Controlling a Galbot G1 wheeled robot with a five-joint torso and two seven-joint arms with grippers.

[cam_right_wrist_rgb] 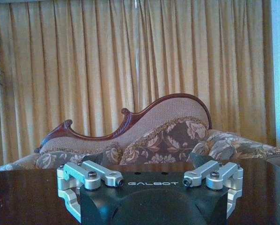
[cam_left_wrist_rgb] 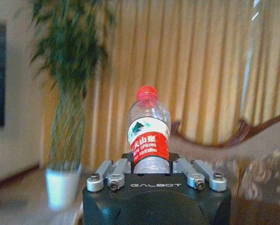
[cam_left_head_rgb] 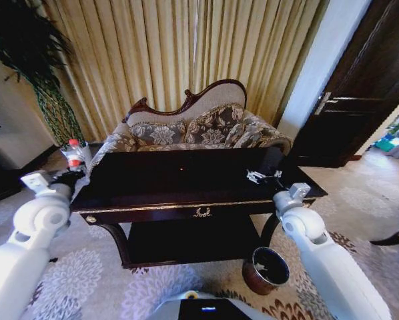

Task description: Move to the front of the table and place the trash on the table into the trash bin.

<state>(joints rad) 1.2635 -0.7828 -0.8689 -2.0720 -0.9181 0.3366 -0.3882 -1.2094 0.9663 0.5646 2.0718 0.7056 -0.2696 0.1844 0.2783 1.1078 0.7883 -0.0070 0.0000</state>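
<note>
1. Desk point(cam_left_head_rgb: 186, 175) sits mid-frame in the head view, dark glossy top, gold trim along the front edge, lower shelf below.
2. A tiny orange scrap point(cam_left_head_rgb: 181, 169) lies mid-desk.
3. Trash bin point(cam_left_head_rgb: 266, 270) stands on the carpet, lower right of centre, just in front of the desk's right front leg, dark inside.
4. Left end effector point(cam_left_wrist_rgb: 151, 154) is clamped around a clear water bottle point(cam_left_wrist_rgb: 149, 131) with red cap and red label, bottle upright; in the head view it is at the desk's left end, left side of frame.
5. Right end effector point(cam_right_wrist_rgb: 152, 176) is spread wide with nothing between the fingers, low over the desk top; in the head view the right arm rises at lower right.
6. Sofa point(cam_left_head_rgb: 199, 130) stands just behind the desk, curtains behind it, plant at upper left, dark door at upper right.
</note>
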